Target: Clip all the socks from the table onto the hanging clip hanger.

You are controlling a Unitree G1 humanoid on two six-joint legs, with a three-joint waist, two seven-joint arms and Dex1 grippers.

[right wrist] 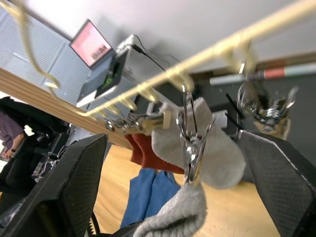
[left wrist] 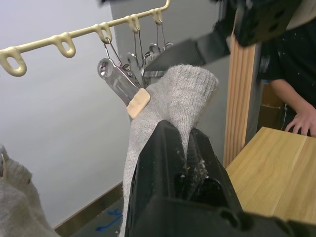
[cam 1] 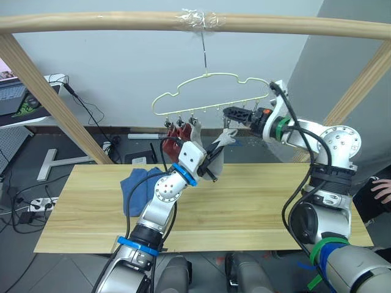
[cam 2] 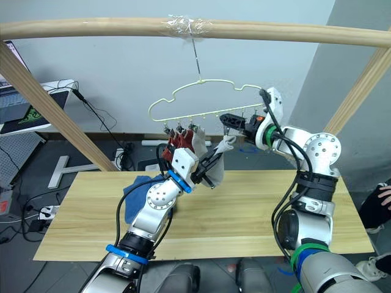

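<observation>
Beneath the clip hanger point(cam 1: 211, 97), left gripper point(left wrist: 190, 136) clamped a grey sock point(left wrist: 170, 123) up to a clip point(left wrist: 121, 86) for pinning; right gripper point(right wrist: 170, 182) moved open-fingered around it.

Clip hanger point(cam 1: 211, 93) hanging from pole point(cam 1: 195, 23) above table point(cam 1: 256, 201); socks lying on table's left point(cam 1: 139, 186), others hanging point(cam 1: 178, 133) under hanger's left clips.

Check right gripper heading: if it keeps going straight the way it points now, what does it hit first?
Most likely the shiny metal clip hanging from the clip hanger, dead centre between the open fingers of the right gripper. Just past it is the grey sock the left gripper holds up. Depth between them is unclear.
</observation>
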